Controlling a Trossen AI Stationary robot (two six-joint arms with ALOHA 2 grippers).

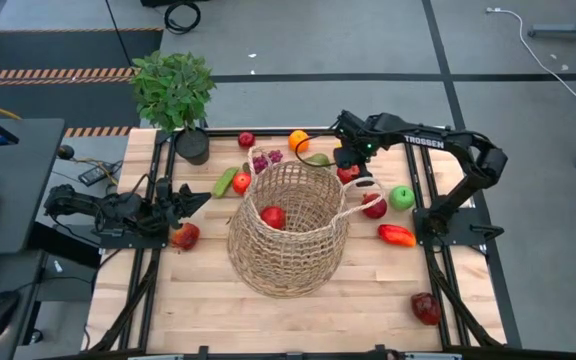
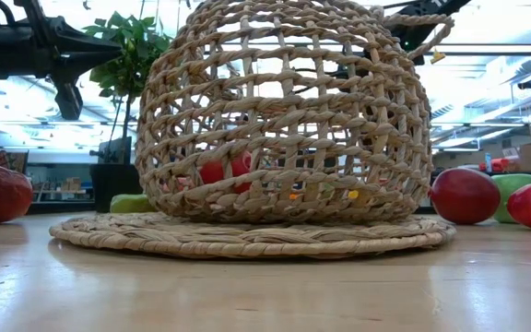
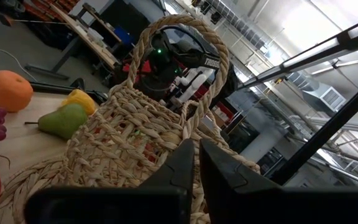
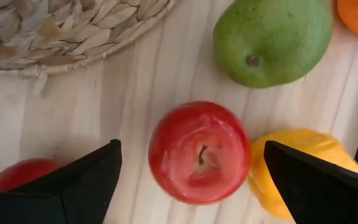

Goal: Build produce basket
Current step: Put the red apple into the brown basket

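Note:
The tan wicker basket (image 1: 288, 232) stands on its flat base at the table's middle, with one red apple (image 1: 273, 217) inside it. My right gripper (image 4: 191, 149) is open and points down just beyond the basket's far right side. Its fingers are still above a red apple (image 4: 199, 152) without touching it. That apple rests on the table next to a green pear (image 4: 272, 40) and a yellow fruit (image 4: 300, 171). My left gripper (image 3: 194, 165) is shut and empty, left of the basket, pointing at it.
Loose produce lies around the basket: cucumber (image 1: 225, 181), grapes (image 1: 265, 160), orange (image 1: 298, 140), a red apple (image 1: 185, 236) on its left, and green apple (image 1: 401, 197), red apple (image 1: 374, 206) and red pepper (image 1: 396, 235) on its right. A potted plant (image 1: 175, 95) stands at the far left corner.

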